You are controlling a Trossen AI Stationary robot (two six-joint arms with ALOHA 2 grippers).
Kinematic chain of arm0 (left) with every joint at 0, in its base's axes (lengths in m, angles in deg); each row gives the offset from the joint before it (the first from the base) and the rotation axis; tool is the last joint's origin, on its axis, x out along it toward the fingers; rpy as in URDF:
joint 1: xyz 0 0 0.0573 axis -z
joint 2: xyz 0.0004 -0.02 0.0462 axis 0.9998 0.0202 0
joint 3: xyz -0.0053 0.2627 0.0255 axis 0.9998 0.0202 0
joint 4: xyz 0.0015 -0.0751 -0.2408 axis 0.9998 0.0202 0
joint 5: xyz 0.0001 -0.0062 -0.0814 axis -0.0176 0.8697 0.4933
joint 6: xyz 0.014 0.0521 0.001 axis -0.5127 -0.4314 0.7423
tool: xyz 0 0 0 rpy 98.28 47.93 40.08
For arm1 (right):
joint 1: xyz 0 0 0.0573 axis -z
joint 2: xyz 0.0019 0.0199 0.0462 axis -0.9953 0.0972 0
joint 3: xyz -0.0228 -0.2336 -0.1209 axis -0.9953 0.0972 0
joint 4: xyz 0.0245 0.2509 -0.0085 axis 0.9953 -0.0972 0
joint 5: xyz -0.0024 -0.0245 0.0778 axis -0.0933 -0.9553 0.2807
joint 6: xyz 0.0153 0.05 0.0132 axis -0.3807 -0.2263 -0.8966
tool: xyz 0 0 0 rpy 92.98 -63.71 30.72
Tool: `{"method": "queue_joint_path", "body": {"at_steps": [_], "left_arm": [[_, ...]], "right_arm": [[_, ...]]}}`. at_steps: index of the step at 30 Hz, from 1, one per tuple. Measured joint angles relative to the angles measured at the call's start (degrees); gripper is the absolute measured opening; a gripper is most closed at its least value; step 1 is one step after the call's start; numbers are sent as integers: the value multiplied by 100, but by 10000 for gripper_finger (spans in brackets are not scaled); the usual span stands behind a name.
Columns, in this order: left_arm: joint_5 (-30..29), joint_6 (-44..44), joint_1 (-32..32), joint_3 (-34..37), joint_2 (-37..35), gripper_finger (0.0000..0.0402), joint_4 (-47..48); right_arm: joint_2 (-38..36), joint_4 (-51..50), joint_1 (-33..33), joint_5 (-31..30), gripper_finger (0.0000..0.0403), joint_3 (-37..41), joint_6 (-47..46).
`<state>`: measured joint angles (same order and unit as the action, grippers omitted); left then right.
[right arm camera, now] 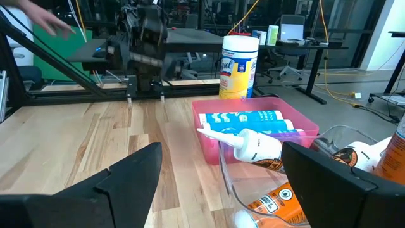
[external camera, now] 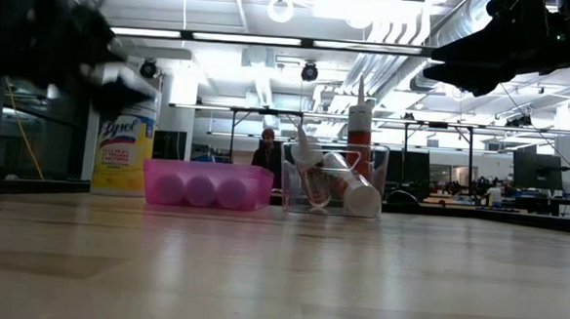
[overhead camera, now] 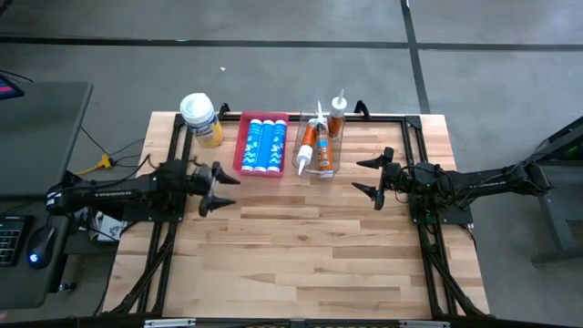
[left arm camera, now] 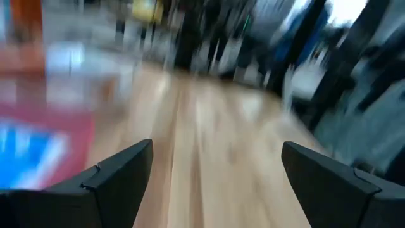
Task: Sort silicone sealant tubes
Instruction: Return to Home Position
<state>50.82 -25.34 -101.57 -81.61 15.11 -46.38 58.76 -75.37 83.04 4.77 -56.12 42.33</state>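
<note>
Lying sorted at the tabletop's (overhead camera: 301, 255) far edge, blue silicone sealant tubes (overhead camera: 262, 146) are filling the pink bin (overhead camera: 240, 157), orange ones (overhead camera: 312, 141) the transparent bin (overhead camera: 333, 162). The left tool (overhead camera: 221, 191) and right tool (overhead camera: 357, 177) are hanging open and empty nearby. Homing well means drawing back high, clear of the nozzles.

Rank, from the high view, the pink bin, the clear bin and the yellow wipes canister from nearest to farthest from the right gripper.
1. Clear bin: nearest, just inward of the right gripper, toward the table's middle.
2. Pink bin: next to the clear bin, on the left arm's side.
3. Yellow wipes canister: farthest, at the back-left corner.
</note>
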Motion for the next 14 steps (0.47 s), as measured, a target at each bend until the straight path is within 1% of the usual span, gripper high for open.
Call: {"method": "queue_joint_path", "body": {"at_steps": [4,7,11,14], "left_arm": [[0,-1,0,1,-527,343,-1053],[2,-2,0,2,-1022,343,-1383],[2,-2,0,2,-1647,343,-926],[0,-1,0,2,-2056,343,-217]], "right_arm": [[0,1,2,0,321,0,-1],[0,1,2,0,321,0,-1],[0,1,0,0,321,0,1],[0,1,2,0,321,0,1]]}}
